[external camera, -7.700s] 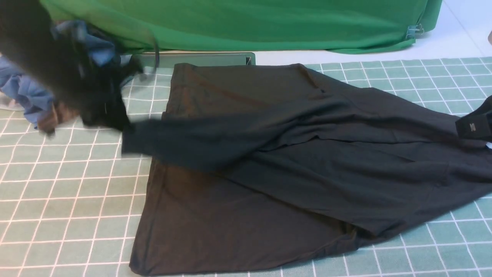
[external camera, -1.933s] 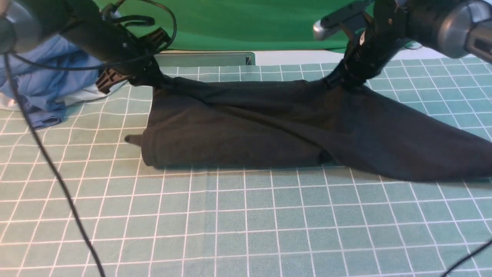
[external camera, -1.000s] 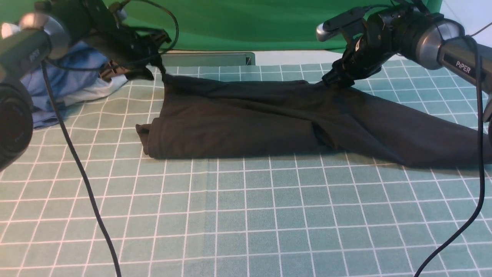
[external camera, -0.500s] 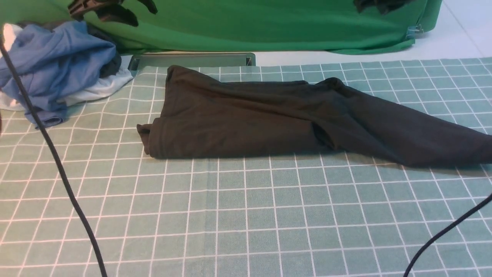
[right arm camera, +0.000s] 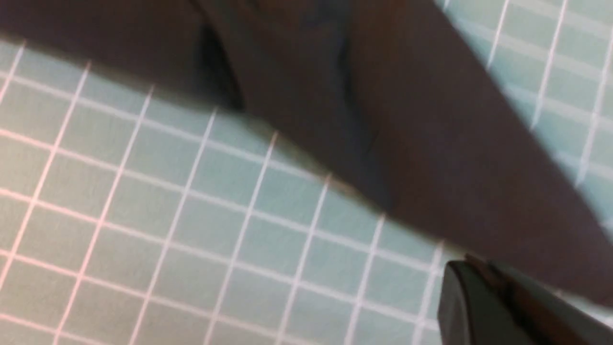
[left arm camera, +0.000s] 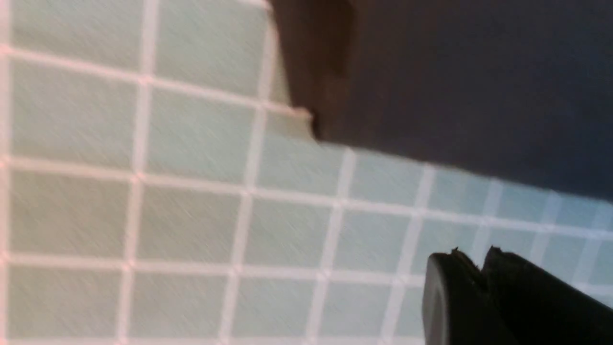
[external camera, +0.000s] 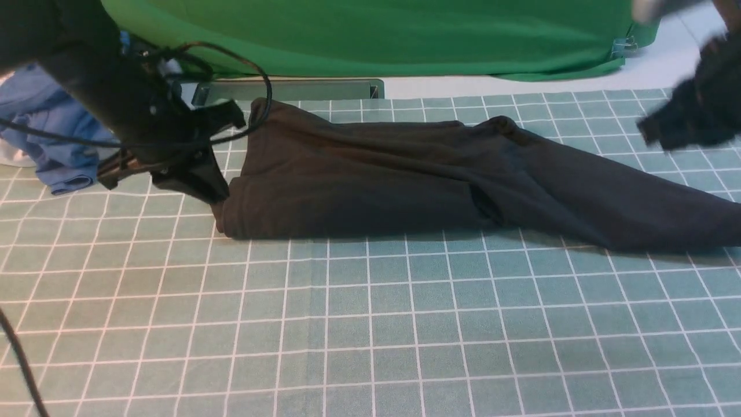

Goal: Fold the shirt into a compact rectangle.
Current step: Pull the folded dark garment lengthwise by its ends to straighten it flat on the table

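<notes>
A large black shirt lies on the table as a long, loosely folded band, with a bright green cloth hanging behind it and a heap of blue garments off its left end. The likeliest trouble is a crooked or opening fold. The band's right end tapers and slants toward the near side rather than lying square, so folding it over as it lies would probably give a skewed shape, not a compact rectangle. The left end is a soft stack of layers, and a pinch that catches only the top layer could peel the stack apart. A push against that end could bunch it instead. A black cable loops just above the shirt's far left corner and might drag the cloth if the arm swings. The left arm reaches down steeply, its left hand still in the air by the shirt's left end. In the left wrist view the fingertips are drawn almost together with nothing between them, over bare table just beside the shirt's edge. The right arm is raised above and beyond the shirt's right end, and its right hand is blurred. In the right wrist view it is pressed together and empty.
</notes>
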